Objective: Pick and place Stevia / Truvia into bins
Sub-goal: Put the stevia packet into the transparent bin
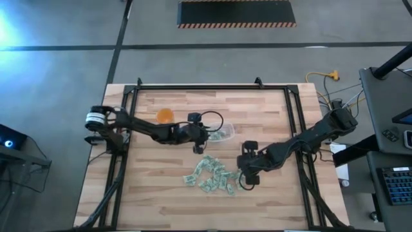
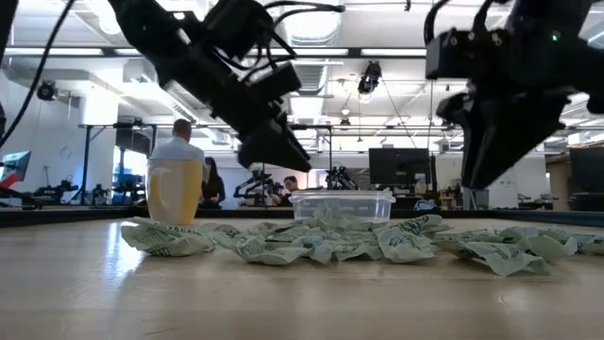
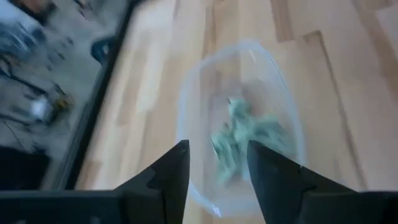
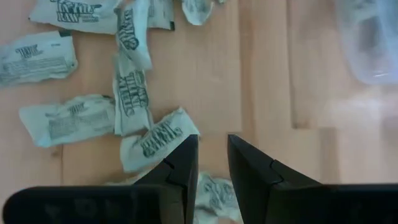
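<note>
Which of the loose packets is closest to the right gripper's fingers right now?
The crumpled packet lying below the right gripper finger's tip, nearest of the pile; the other packets lie farther out on the table.

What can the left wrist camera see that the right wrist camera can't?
Only the left wrist view looks into the tub and shows packets already inside, past the open left gripper. Only the right wrist view shows the loose pile on the table, with the right gripper open above it. Both show the wooden table and the tub.
</note>
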